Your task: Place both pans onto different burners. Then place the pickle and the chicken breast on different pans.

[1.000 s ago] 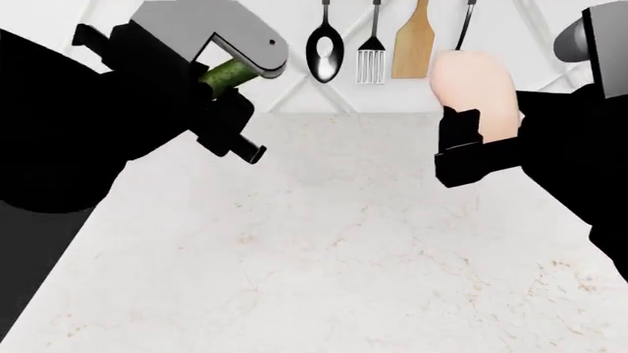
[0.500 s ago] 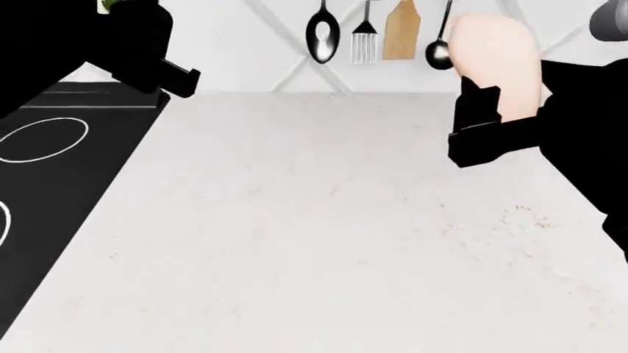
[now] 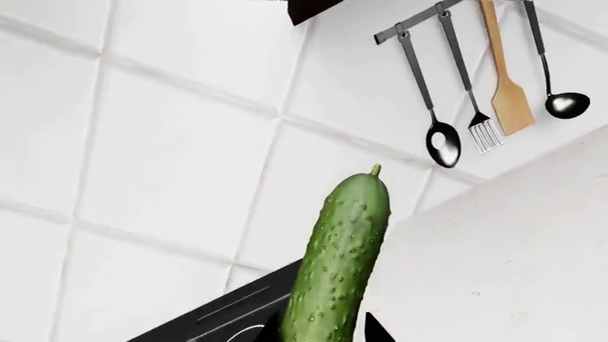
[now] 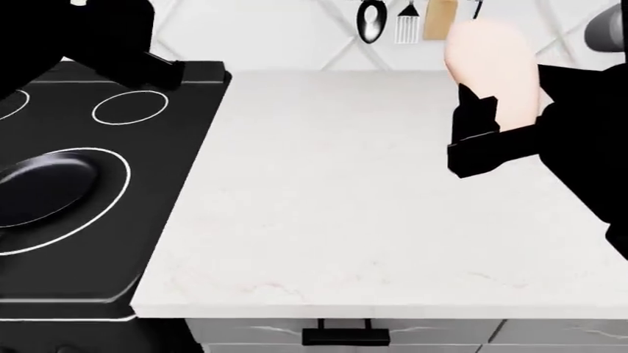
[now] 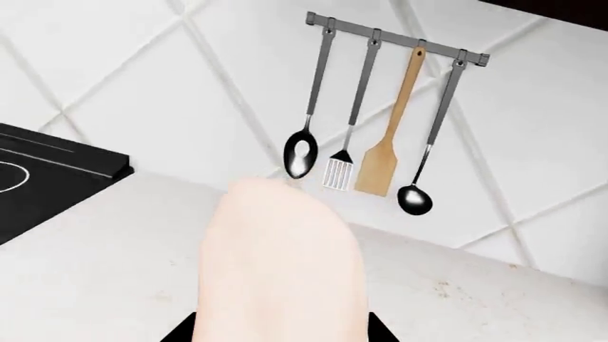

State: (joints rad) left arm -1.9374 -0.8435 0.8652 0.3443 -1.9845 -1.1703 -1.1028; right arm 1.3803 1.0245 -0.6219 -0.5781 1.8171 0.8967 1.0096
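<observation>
Newly in view: round matte pan point(image 4: 44, 190).

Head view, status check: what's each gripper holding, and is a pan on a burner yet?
Left gripper shut on pickle. Right gripper shut on chicken breast, above counter. One pan on large burner; second pan out of view. Nothing in the way.

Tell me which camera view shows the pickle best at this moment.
The left wrist view: the pickle fills the middle of the frame, bumpy green skin and stem tip plain, its lower end in the left hand. The head view hides it behind the raised left arm. The right wrist view shows only the chicken breast, no pickle.
</observation>
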